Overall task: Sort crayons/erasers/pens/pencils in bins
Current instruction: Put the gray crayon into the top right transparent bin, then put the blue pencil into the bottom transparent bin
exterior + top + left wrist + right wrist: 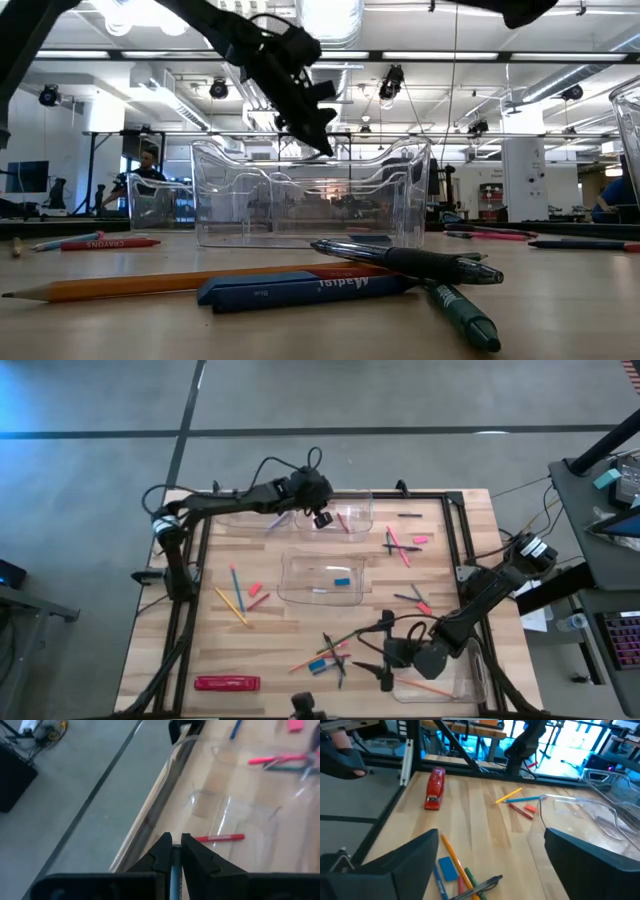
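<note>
While the left hand (321, 518) pinches a blue crayon (173, 870) above the far bin (352, 510), a tilted release could bounce it off the rim; the right hand (485, 865) hangs spread above an orange pencil (454, 859).

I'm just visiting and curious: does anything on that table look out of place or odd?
Mostly loose pencils, pens and erasers scattered about. The odd one is a red stapler-like thing at the table's near left corner, far bigger than the rest, matching no sorting group.
</note>
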